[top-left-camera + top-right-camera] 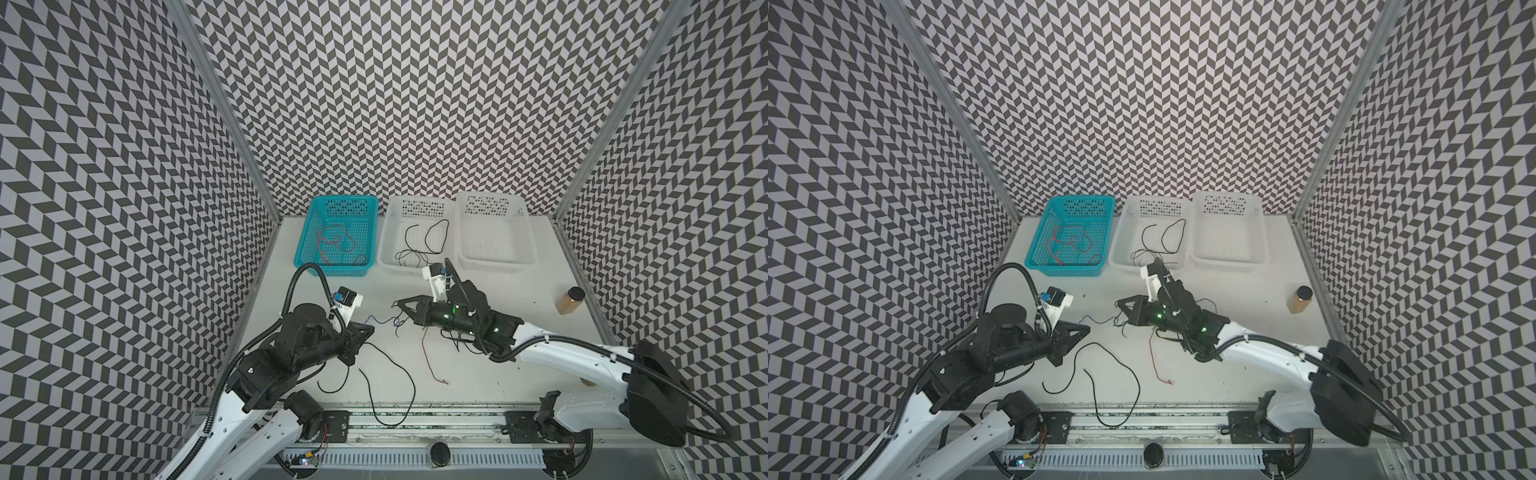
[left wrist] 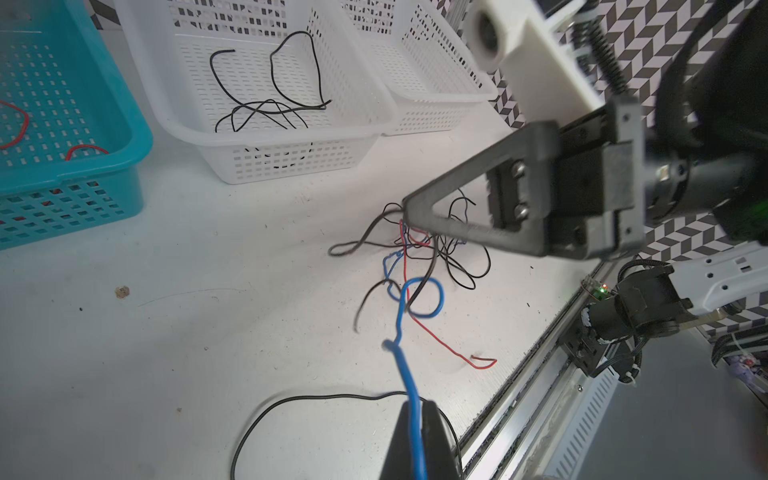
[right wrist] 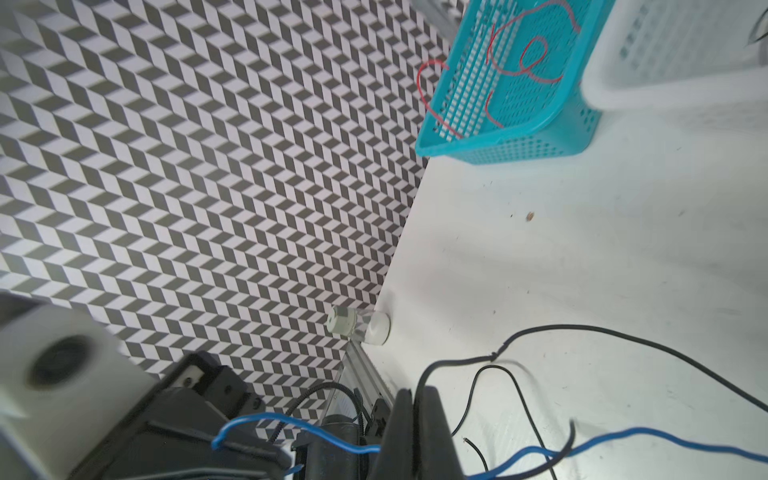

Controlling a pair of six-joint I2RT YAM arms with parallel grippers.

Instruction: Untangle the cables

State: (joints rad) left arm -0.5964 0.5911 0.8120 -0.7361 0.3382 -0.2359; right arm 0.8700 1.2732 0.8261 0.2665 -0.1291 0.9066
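Pinching the thin, limp blue wire [image 2: 409, 374], left gripper [image 2: 417, 411] alone clamps it; best regrasped beside its loop [image 2: 441, 297].

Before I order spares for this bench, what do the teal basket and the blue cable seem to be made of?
The teal basket: looks like moulded plastic, slightly glossy, with even rows of slots and a rounded rim. The blue cable: seemingly thin wire in smooth plastic insulation; it holds kinks and loops, hinting at a metal core, though none shows.
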